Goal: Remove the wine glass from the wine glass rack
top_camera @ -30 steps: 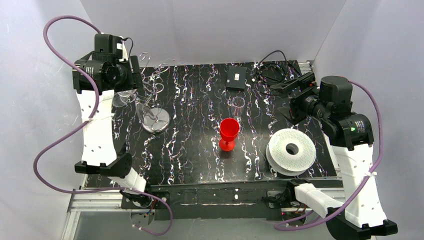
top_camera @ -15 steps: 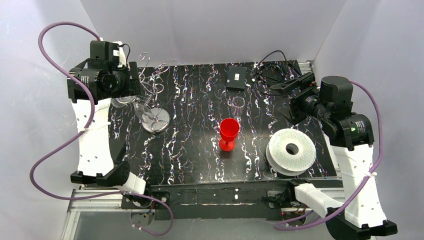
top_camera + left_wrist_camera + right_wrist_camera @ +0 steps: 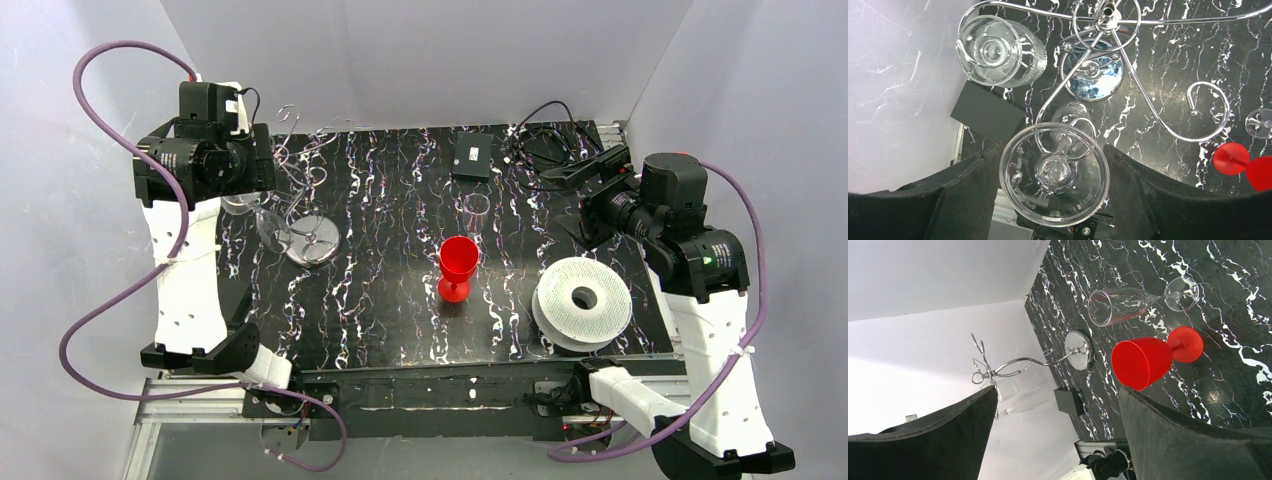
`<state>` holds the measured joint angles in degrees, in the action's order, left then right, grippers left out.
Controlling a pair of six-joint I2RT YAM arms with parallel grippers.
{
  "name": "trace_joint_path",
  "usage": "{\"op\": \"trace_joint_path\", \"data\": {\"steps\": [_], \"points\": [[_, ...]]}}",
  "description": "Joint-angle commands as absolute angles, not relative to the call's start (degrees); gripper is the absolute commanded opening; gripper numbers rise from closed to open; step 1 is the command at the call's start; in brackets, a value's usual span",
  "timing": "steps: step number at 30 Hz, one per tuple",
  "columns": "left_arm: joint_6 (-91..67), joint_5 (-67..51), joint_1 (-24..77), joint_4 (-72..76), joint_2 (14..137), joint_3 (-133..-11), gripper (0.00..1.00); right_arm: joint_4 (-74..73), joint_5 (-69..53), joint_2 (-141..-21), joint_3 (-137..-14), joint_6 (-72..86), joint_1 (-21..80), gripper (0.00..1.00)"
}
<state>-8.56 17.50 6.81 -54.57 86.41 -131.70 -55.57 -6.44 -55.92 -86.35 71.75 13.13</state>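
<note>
The wine glass rack (image 3: 298,170) is a silver wire stand on a round shiny base (image 3: 312,240) at the table's back left. In the left wrist view its base (image 3: 1093,75) lies beneath curling arms. The clear wine glass (image 3: 1054,174) hangs upside down, its stem inside a curled hook. My left gripper (image 3: 1054,186) is shut on the glass's round foot, a finger against each side of the rim. From above, the glass (image 3: 268,228) hangs tilted below the left gripper (image 3: 262,165). A second clear glass (image 3: 993,50) hangs on another arm. My right gripper (image 3: 1058,435) stands open and holds nothing.
A red goblet (image 3: 458,265) stands mid-table with a clear glass (image 3: 477,212) behind it. A white ridged spool (image 3: 583,300) lies at the right front. A black box (image 3: 471,156) and cables (image 3: 545,135) sit at the back. White walls close in left, right and behind.
My left arm has shifted left with the glass's foot in its jaws. The glass's bowl has swung left, away from the rack's base, and hangs more tilted. The right arm is still.
</note>
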Motion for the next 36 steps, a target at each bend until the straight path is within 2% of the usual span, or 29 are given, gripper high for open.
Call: {"op": "trace_joint_path", "data": {"steps": [1, 23, 36], "points": [[-7.61, 21.51, 6.77, -78.70, 85.84, -132.80, 0.43, -54.95, -6.48, -55.10, -86.23, 70.73, 12.83, 0.98], [-7.49, 21.98, 6.68, -77.27, 93.00, -140.54, 0.40, -55.61, -6.69, -54.84, -86.60, 70.14, 12.39, 0.98], [-7.70, 13.84, 6.68, -74.35, 94.32, -141.27, 0.37, -55.32, -6.37, -55.02, -86.33, 69.44, 12.10, 0.98]]}}
